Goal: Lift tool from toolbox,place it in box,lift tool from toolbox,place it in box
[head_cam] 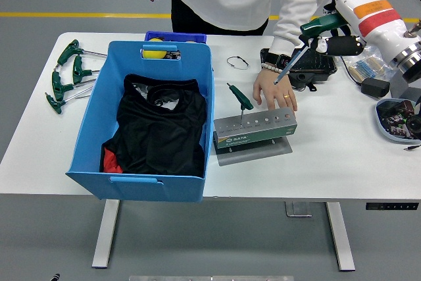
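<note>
The grey tool holder (254,129) stands on the white table (342,156), right of the big blue box (148,182). My right hand (329,33) is raised above and behind it, shut on a green T-handle wrench (320,24) whose steel shaft slants down-left, clear of the holder. Another green-handled wrench (239,99) still stands in the holder's left end. A person's hand (275,94) rests flat behind the holder. Black clothing (161,126) lies inside the box. My left arm is out of view.
Several green T-handle wrenches (66,74) lie at the table's left end. A small blue bin with a yellow object (158,49) sits behind the box. A black case (314,68), a wire loop (237,62) and a tray of parts (398,120) lie to the right.
</note>
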Available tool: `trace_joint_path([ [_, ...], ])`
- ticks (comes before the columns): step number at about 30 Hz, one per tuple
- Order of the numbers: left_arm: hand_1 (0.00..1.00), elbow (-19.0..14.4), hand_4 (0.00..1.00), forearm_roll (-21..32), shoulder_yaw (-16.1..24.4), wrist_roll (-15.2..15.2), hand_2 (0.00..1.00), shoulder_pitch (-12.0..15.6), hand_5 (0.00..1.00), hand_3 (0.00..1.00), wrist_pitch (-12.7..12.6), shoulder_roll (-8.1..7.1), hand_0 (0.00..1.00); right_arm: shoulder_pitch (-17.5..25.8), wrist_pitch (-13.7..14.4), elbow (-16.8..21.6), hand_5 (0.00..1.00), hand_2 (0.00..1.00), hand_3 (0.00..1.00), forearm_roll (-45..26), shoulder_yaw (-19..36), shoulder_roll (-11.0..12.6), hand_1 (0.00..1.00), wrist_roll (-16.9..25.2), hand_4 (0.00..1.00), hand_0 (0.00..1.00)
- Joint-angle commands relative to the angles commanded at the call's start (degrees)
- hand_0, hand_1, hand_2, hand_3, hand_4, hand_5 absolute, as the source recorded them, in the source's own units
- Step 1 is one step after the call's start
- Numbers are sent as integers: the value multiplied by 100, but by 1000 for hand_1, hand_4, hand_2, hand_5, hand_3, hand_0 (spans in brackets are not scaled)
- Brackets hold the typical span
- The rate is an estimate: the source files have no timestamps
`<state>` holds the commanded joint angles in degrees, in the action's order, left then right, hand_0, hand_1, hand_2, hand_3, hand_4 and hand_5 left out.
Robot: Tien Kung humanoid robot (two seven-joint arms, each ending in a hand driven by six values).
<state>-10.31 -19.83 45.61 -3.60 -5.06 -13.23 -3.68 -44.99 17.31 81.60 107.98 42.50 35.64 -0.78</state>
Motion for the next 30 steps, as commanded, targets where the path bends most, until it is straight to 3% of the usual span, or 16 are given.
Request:
trace_joint_path([
  [4, 864, 0, 753, 9, -8, 4, 887, 1, 612, 790, -1, -4, 831, -113, 30, 340, 240, 2, 2, 118, 67, -52, 2, -17, 691, 2],
  [7, 863, 0, 754, 16, -24, 11, 886, -1, 612, 790, -2, -3, 831, -270, 50, 611, 250, 2, 2, 142, 63, -219, 2, -35, 691, 2],
  [15, 863, 0, 753, -31, -17, 33, 886, -27, 612, 790, -15, -2, 830, -866, 49, 986, 252, 2, 2, 223, -346, -983, 2, -105, 693, 2],
  [19, 863, 0, 753, -45, -21, 38, 886, -52, 612, 790, -17, -15, 830, -1195, 70, 846, 253, 2, 2, 280, -824, -1421, 2, -99, 694, 2],
  [30, 863, 0, 753, -32, -88, 42, 885, -130, 612, 789, -23, -43, 830, -1749, -24, -106, 252, 2, 2, 309, -2278, -2405, 2, -336, 693, 2],
])
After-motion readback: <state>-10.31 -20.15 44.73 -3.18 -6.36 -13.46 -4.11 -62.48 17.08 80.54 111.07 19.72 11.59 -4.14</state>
